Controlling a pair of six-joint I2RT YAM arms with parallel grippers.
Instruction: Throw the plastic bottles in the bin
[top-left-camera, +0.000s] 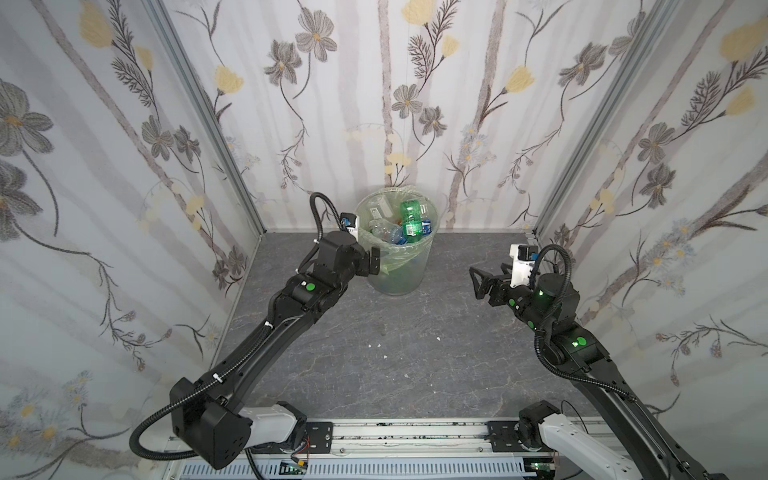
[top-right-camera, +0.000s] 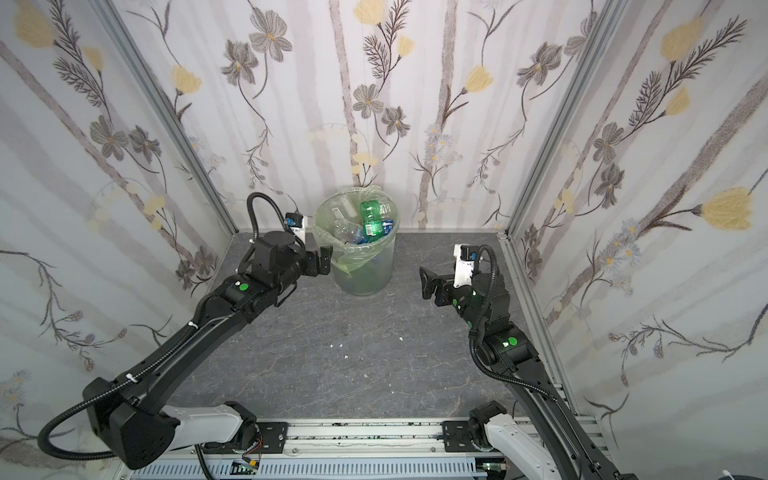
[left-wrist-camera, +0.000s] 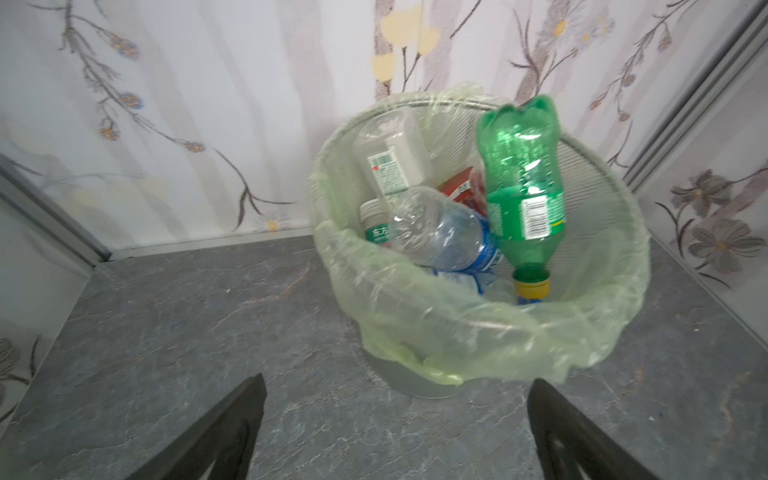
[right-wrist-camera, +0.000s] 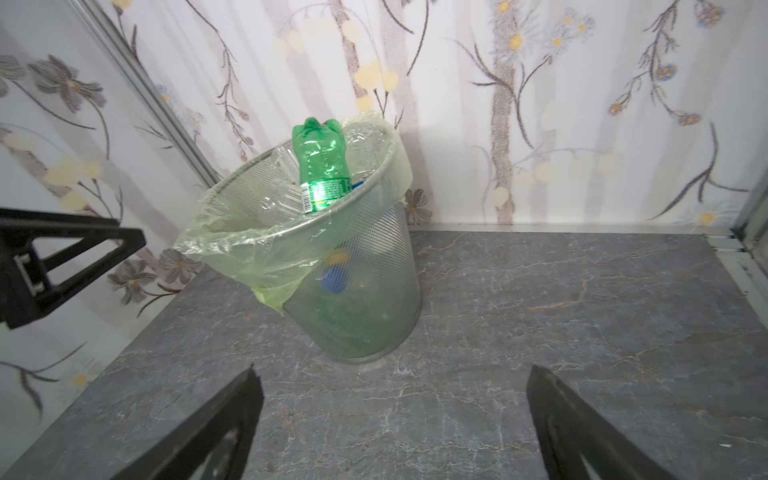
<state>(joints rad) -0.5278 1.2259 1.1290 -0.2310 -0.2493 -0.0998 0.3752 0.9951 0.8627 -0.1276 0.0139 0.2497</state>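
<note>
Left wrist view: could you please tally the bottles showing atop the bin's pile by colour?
Green bottle: 1
Clear bottles: 2
Red-labelled bottle: 1
White-capped bottle: 1
Total: 5; others beneath are too hidden to count.

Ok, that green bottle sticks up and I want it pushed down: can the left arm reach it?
Probably yes. The left arm ends beside the bin, jaws open and empty, and the green bottle stands base-up above the rim with nothing in between.
</note>
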